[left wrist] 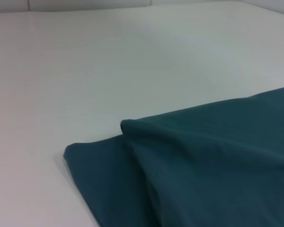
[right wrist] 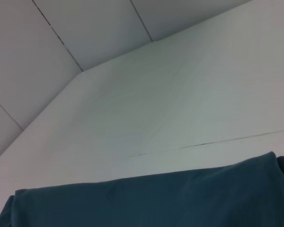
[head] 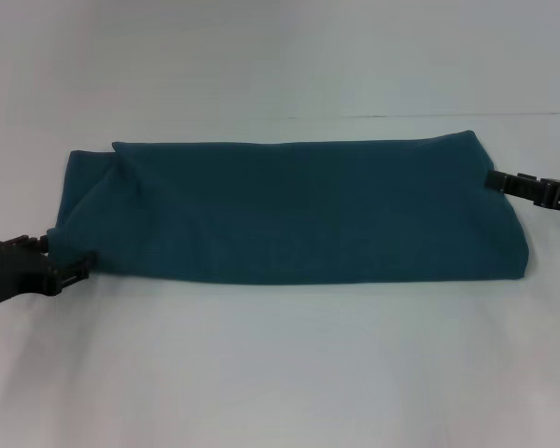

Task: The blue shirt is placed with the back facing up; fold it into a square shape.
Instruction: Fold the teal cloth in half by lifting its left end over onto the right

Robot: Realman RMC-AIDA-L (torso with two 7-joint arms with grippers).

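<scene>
The blue shirt (head: 299, 210) lies on the white table as a long band folded lengthwise, running left to right, with a loose fold at its far left corner. My left gripper (head: 65, 259) is low at the shirt's near left corner, touching the fabric edge. At the middle of the shirt's right end sits my right gripper (head: 497, 180), against the cloth. The left wrist view shows the blue shirt (left wrist: 213, 161) with its layered corner. Only the far edge of the blue shirt (right wrist: 156, 198) appears in the right wrist view.
The white table (head: 280, 373) spreads wide in front of the shirt and behind it. A thin seam in the table (head: 429, 117) runs beyond the shirt's far right edge. White wall panels (right wrist: 61, 38) rise past the table.
</scene>
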